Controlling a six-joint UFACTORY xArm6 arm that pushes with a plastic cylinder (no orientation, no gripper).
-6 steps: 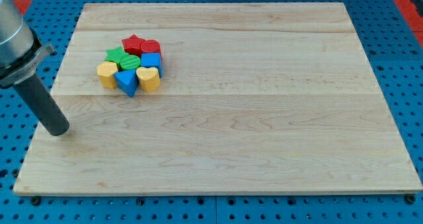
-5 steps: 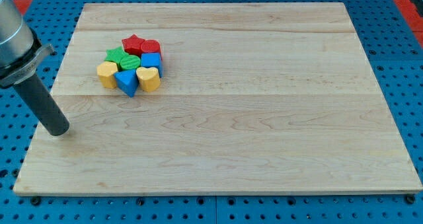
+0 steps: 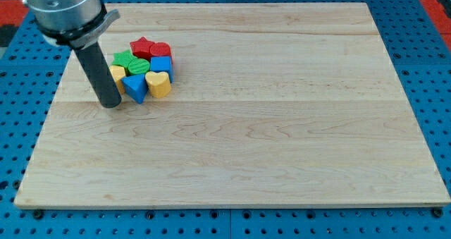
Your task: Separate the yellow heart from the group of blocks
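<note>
A tight group of blocks sits at the board's upper left. The yellow heart (image 3: 159, 84) is at the group's lower right, touching the blue triangle (image 3: 135, 87) on its left and the blue cube (image 3: 162, 65) above it. A red star (image 3: 143, 46), a red block (image 3: 161, 51), two green blocks (image 3: 131, 60) and a second yellow block (image 3: 117, 75) make up the rest. My tip (image 3: 110, 103) rests on the board at the group's lower left, just below the second yellow block, whose left part the rod hides.
The wooden board (image 3: 282, 126) lies on a blue pegboard table (image 3: 14, 126). The arm's grey body (image 3: 60, 10) hangs over the board's upper left corner.
My tip has moved right and a little up, from the board's left edge to just beside the group's lower left. The blocks have not moved.
</note>
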